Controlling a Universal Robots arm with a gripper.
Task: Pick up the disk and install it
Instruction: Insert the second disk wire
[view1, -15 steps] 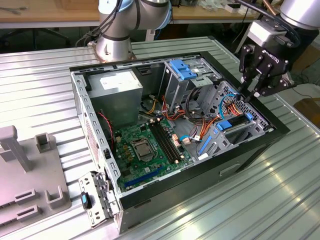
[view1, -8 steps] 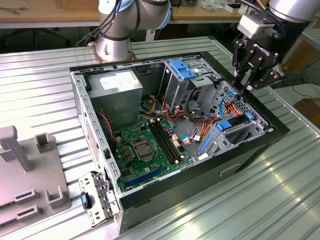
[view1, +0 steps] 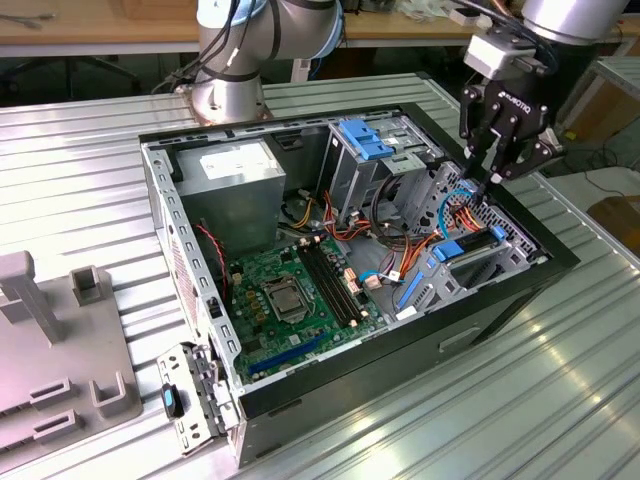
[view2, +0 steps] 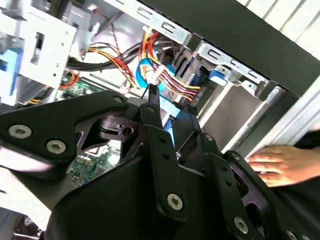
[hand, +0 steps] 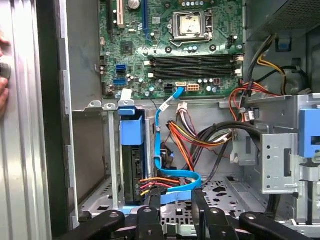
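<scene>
1. Table (view1: 520, 400): ribbed metal, carrying the open case (view1: 160, 200).
2. Case: motherboard (view1: 290, 290) near the middle; drive bay at the exterior view's right end.
3. Gripper (hand: 176, 196): hangs above that bay, fingers apart, nothing held.
4. Disk (hand: 132, 160): seated on edge in the bay, its blue rail uppermost, just beside the case wall. Judged step: the install looks nearly or fully done, with the grip released.
5. Cables (hand: 172, 177): a blue and orange bundle lies under the fingers, so any further push calls for keeping clear of it.
6. Hand (view2: 277, 165): the second wrist view adds a person's hand resting outside the case.
</scene>
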